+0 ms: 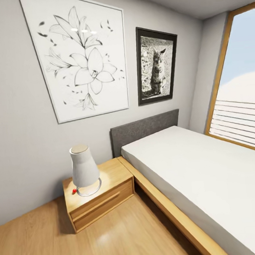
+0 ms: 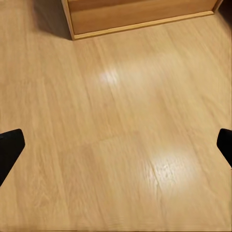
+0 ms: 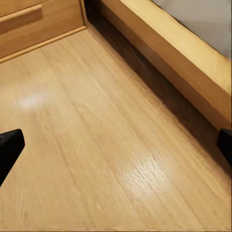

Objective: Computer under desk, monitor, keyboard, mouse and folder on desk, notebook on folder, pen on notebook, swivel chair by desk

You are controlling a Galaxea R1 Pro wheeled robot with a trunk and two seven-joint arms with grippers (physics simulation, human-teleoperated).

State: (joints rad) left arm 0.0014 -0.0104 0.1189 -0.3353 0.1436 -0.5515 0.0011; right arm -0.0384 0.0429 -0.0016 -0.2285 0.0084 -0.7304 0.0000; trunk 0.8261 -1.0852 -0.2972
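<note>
Robot in transit: bedroom corner with bed (image 1: 207, 167) and wooden nightstand (image 1: 96, 197), none of the workspace items in sight.

Left jaws (image 2: 116, 145) and right jaws (image 3: 116, 145) are both spread wide and carry nothing, each hanging over bare wooden floor (image 2: 121, 145). The nightstand's base lies ahead of the left jaws; the bed frame (image 3: 193, 63) runs beside the right jaws. A white lamp (image 1: 84, 170) stands on the nightstand. Where the folder, chair and bench lie cannot be told. The step in hand is judged to be searching; the next move calls for turning the base until the bench comes into sight.
</note>
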